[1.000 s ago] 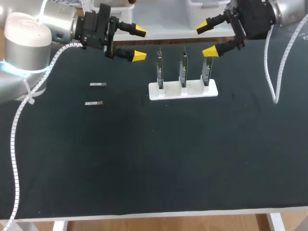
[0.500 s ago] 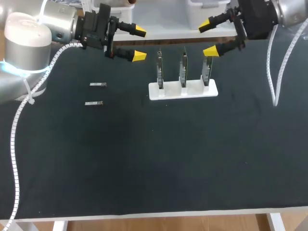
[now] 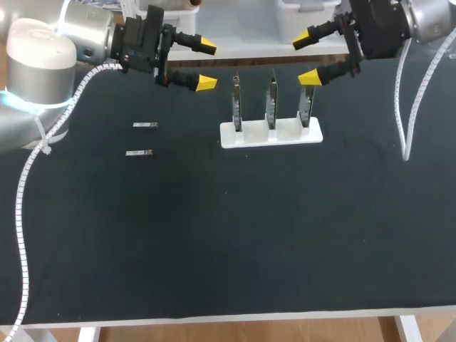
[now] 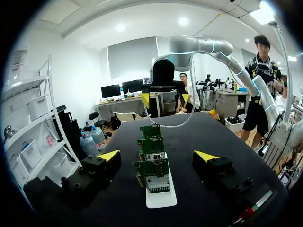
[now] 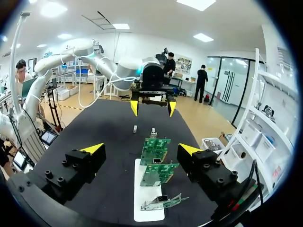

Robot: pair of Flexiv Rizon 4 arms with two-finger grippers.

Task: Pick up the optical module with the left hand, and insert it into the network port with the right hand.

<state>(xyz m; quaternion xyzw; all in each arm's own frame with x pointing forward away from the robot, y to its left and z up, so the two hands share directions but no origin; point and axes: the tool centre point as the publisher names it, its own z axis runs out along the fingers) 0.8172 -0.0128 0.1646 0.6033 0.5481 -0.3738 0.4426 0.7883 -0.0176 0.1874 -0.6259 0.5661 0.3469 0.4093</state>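
Left gripper (image 3: 206, 65), right gripper (image 3: 306, 58): fingers apart, empty. Left should drop over one small silver rectangular optical module (image 3: 144, 126) on black surface (image 3: 214, 228), straddling its long sides.

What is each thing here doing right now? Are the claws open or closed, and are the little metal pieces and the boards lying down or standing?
Left gripper: open, empty, above the table's far edge.
Right gripper: open, empty, above the table's far edge.
Farther optical module: lying flat on the table, untouched.
Nearer optical module: lying flat on the table, untouched.
Circuit boards: three, upright in a row.
White stand: flat on the table, holding the boards.
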